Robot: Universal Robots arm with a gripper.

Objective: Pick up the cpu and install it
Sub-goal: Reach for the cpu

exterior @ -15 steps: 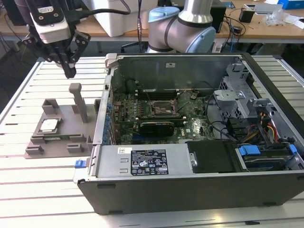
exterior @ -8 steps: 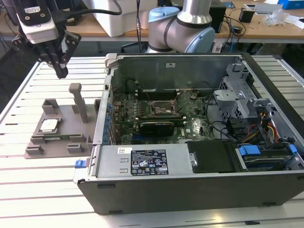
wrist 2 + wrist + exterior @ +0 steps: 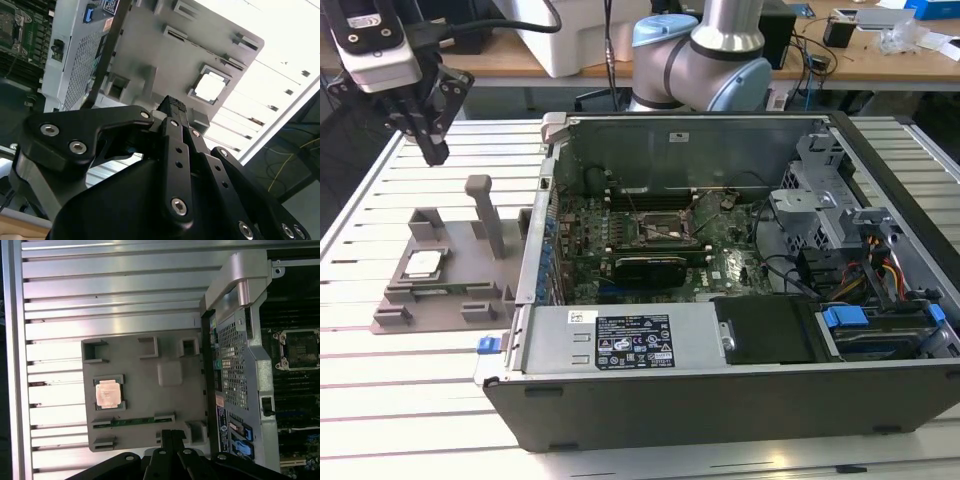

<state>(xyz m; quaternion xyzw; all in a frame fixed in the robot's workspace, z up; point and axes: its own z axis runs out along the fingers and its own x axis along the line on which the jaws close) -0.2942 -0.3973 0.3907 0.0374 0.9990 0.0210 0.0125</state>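
- CPU [image 3: 423,264] lies flat, silver top up, in a square recess of the grey moulded tray [image 3: 460,262].
- Tray rests on the slatted table [image 3: 380,380], just beside the open computer case [image 3: 720,400], on the exterior view's left.
- Gripper [image 3: 436,152] hangs above the tray, well apart from the CPU, its jaws pressed together and gripping nothing.
- Metal-framed socket [image 3: 665,232] sits on the motherboard inside the case.

The cpu [image 3: 423,264] lies flat (silvery top).

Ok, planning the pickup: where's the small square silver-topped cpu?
The silver-topped cpu sits in the grey moulded plastic tray at the exterior view's left, beside the open dark metal computer case.
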